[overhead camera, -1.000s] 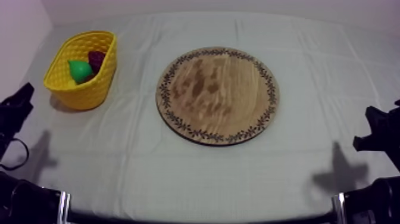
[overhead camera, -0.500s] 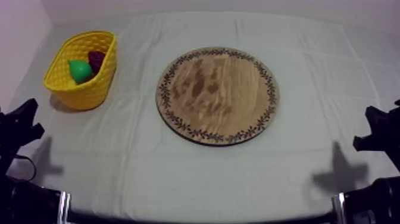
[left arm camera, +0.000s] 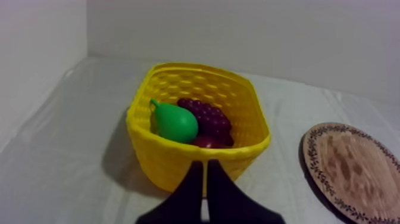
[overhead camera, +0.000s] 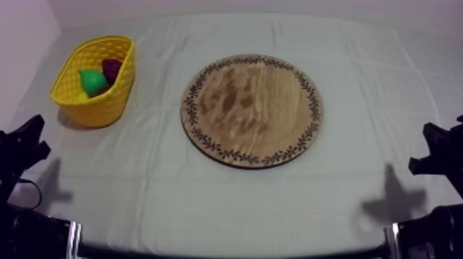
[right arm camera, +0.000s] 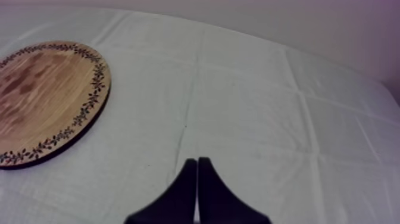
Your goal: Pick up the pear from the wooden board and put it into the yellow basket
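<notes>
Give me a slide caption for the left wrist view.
Left gripper shut, facing the basket holding pear and grapes, board beside it.

Materials before me
yellow basket (left arm camera: 178, 161): woven-textured moulded plastic; pear (left arm camera: 175, 123): smooth, slightly glossy plastic; wooden board (overhead camera: 251, 110): matt grained wood; cloth (overhead camera: 227, 200): creased matt fabric.

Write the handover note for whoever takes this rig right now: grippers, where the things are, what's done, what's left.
Left gripper: shut on nothing, held well above the table's left side, pointing at the yellow basket.
Right gripper: shut on nothing, at the right side, over bare cloth beside the wooden board.
Pear: lying inside the basket, against the grapes, not on the board.
Done: the pear is in the basket and neither gripper holds it.
Left: nothing of the job, as far as the views show.
</notes>
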Motion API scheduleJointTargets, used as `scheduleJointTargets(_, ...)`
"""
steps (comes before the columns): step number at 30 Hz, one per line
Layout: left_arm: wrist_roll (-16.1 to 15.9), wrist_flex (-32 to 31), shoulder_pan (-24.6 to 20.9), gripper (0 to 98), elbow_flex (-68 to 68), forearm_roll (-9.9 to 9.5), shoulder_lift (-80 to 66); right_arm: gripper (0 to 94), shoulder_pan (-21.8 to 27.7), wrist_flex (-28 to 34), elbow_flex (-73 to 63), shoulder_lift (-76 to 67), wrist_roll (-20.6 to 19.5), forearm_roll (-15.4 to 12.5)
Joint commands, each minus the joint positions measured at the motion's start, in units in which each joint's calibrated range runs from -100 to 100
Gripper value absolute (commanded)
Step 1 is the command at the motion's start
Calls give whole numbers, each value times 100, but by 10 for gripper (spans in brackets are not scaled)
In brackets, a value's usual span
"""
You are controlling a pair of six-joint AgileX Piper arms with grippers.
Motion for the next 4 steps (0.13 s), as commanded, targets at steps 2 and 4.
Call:
scheduleJointTargets(2,-41,99,-1,0,0,42,0,5,1,3,5,1,-3,1)
scheduleJointTargets(4,-63,139,-1,0,0,69,0,5,1,3,5,1,-3,1)
